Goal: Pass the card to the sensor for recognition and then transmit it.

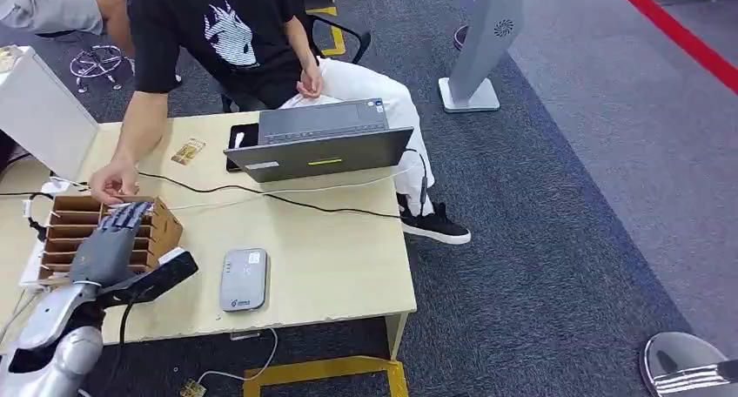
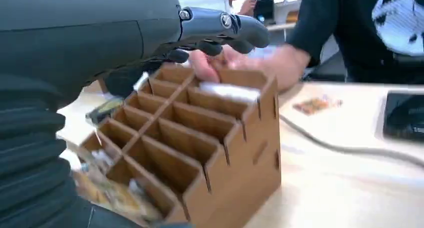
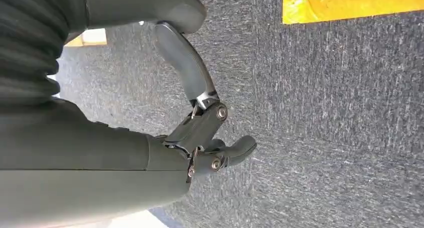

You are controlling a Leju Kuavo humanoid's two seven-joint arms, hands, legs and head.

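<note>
A brown cardboard slotted box (image 1: 87,232) stands at the table's left end. My left hand (image 1: 109,240) hovers over it with its fingers (image 2: 220,25) stretched forward and apart, holding nothing. A person's hand (image 1: 113,184) reaches into the box's far slots just beyond my fingertips, next to a white card (image 2: 230,91) standing in a far slot. The grey card sensor (image 1: 243,279) lies flat on the table, right of the box. A small patterned card (image 1: 188,151) lies further back. My right hand (image 3: 210,133) hangs above the carpet, loosely bent and empty.
An open laptop (image 1: 318,140) sits at the far side of the table (image 1: 339,266), in front of the seated person. Black and white cables (image 1: 305,204) cross the table between laptop and box. A grey stand (image 1: 479,49) rises from the carpet on the right.
</note>
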